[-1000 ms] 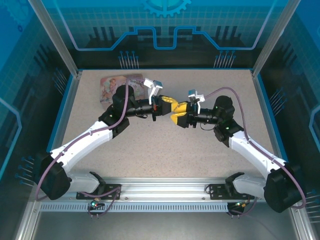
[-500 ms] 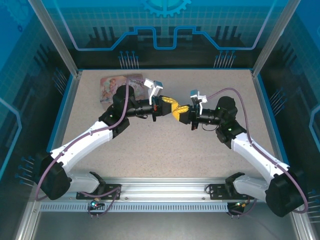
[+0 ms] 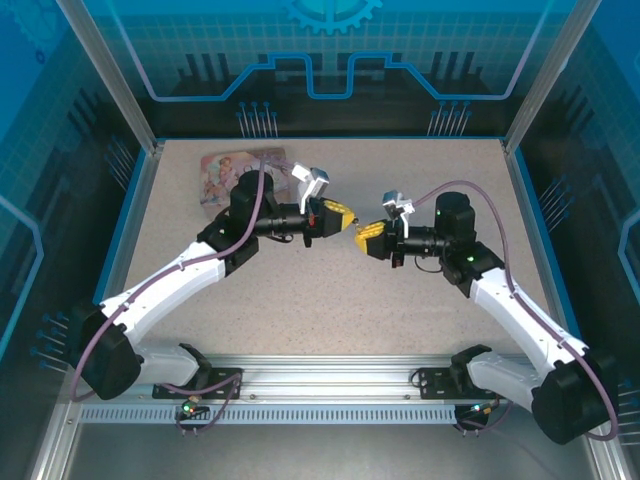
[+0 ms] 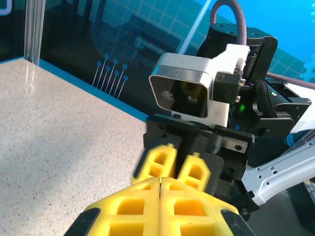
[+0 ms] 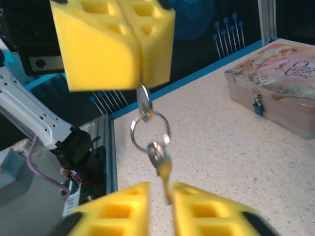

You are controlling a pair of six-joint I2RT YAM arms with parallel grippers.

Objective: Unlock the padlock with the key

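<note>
We see both arms reach inward, tips facing above the table point(image 3: 300, 300). Left gripper point(image 5: 140, 81) is clamped on the key point(image 5: 143, 102). Its ring point(image 5: 150, 132) and second key point(image 5: 160, 160) dangle between the slightly parted right gripper point(image 5: 162, 189). Padlock point(image 5: 258, 105) hangs on the tin point(image 5: 275, 93), whose lid seems to read "Once Upon a Time".

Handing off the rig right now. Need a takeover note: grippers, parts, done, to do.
Left gripper: shut on the upper key, holding the key ring in the air.
Right gripper: open, fingers either side of the lower key hanging from the ring.
Padlock: on the front of the pink tin, no key in it.
Done: keys lifted.
Left: clamp the lower key, insert it, turn.
</note>
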